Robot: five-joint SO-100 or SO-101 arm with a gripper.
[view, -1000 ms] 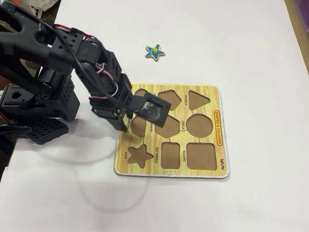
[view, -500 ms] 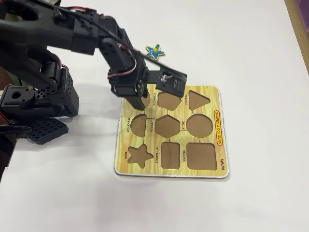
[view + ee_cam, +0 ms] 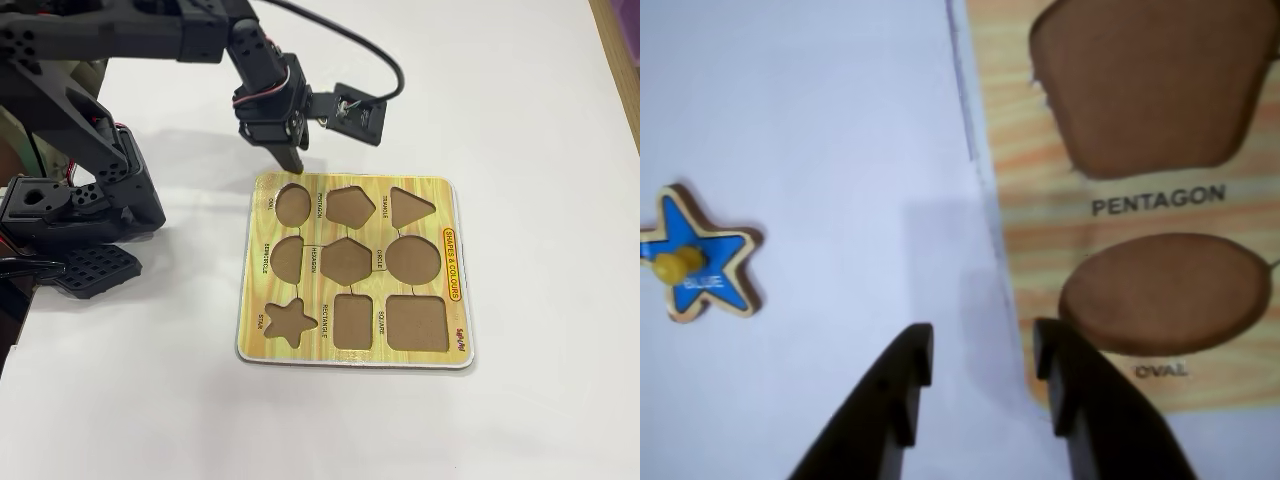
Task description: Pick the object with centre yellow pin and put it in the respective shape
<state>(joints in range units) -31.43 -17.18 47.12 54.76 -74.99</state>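
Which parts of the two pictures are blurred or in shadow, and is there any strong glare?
Wrist view: soft focus overall; the blue star and gripper have fuzzy edges, and a faint grey shadow lies above the fingertips. Fixed view: sharp, evenly lit; soft shadows of the arm fall on the white table near the board. No strong glare in either.

Light: bright, even | Shadows: soft, under arm | Wrist view: slightly blurred | Fixed view: sharp

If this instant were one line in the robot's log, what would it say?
phase: approaching piece | jaws: open, empty, over table beside board | blue star: on table, untouched | star recess: empty
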